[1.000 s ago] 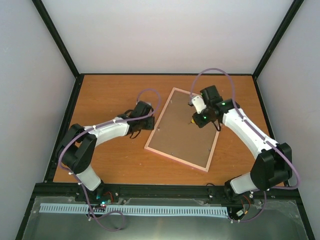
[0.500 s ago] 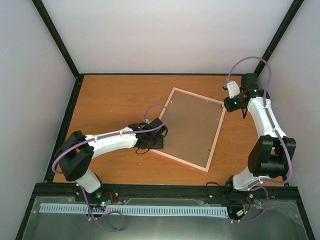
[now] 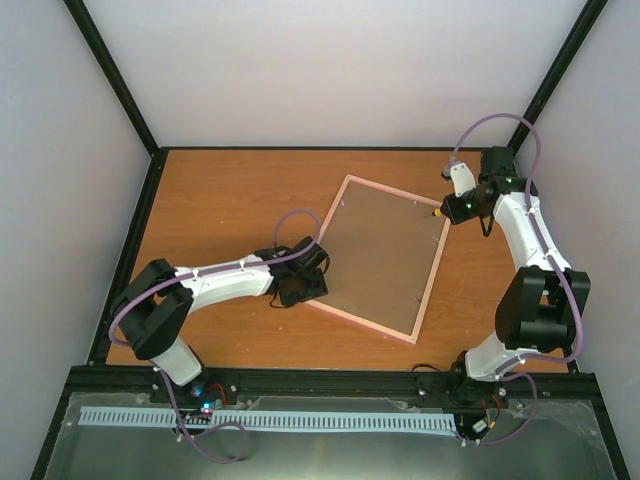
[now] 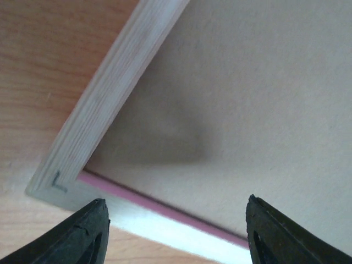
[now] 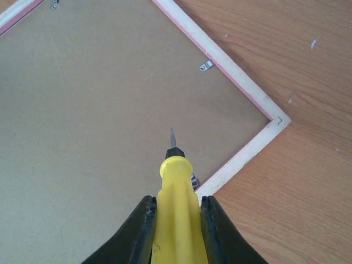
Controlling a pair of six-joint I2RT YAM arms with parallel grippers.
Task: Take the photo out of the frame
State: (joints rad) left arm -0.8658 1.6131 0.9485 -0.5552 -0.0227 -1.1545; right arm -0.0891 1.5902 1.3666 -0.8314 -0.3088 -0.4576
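one pink-edged frame [image 3: 350, 317] laid face down, brown backing board [image 5: 99, 110] up, one corner just ahead of the left gripper [image 4: 175, 201], jaws spread wide, nothing held, opposite corner just beyond the right gripper [image 5: 177, 203], clamped on one yellow screwdriver [image 5: 176, 220], two metal tabs [image 5: 206, 66] counted past its tip

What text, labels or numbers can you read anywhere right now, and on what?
None readable. The frame, its backing board, the yellow-handled tool and the table carry no writing.
A small dark L-shaped mark on the frame's corner in the left wrist view looks like a joint mark, not a letter.
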